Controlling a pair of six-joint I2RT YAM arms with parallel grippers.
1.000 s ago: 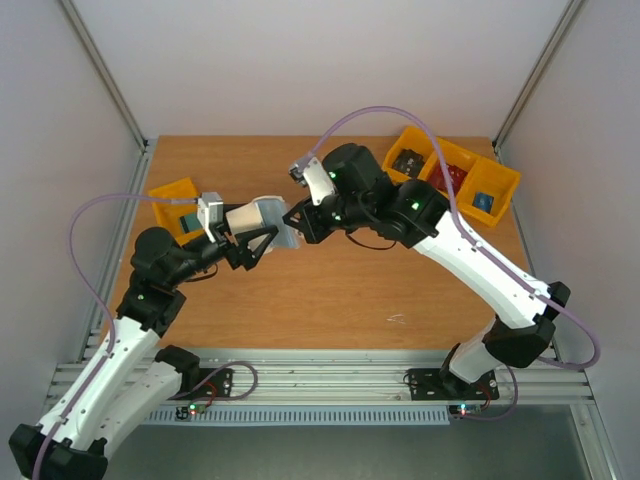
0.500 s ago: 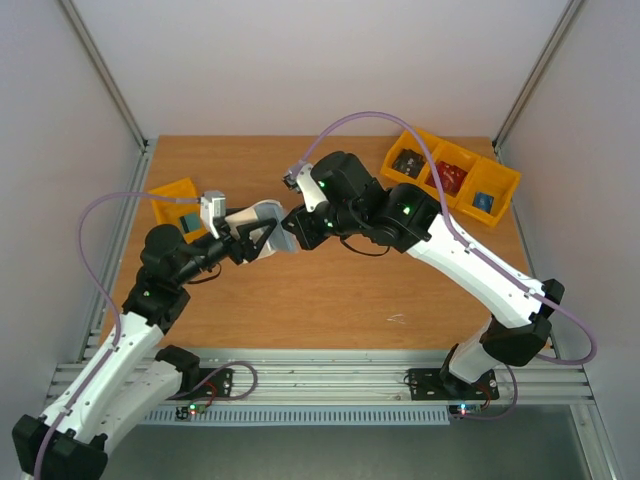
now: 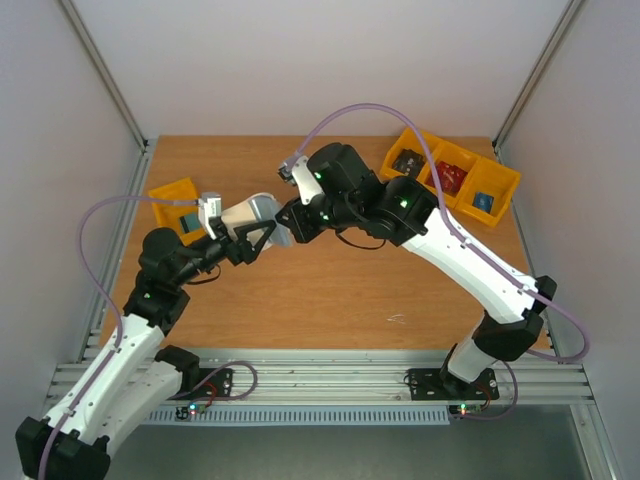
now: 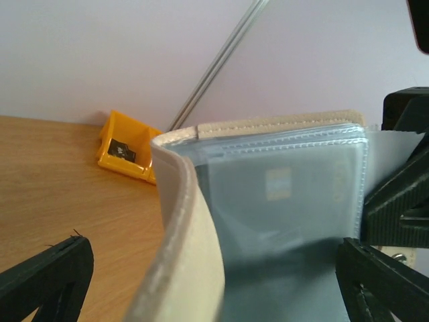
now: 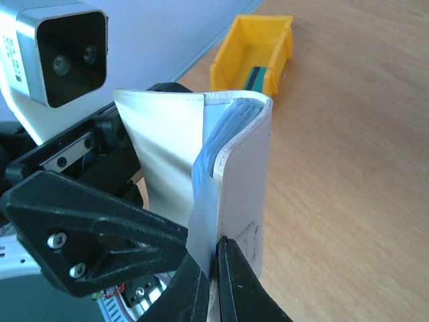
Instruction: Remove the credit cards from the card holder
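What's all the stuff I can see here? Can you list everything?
table: one, brown wood, under everything
left bin: one, yellow, at the table's left edge
right bins: three, yellow, in a row at the far right, with small things inside
card holder: one, beige outside with clear pockets, up in the air between the tools
whitish card: one seen, poking out of the holder's side
cables: two, purple, looping over the arms
arms: two, white and black, meeting mid-table
left tool: black, open, one finger on each side of the holder
right tool: black, shut, seemingly on the whitish card
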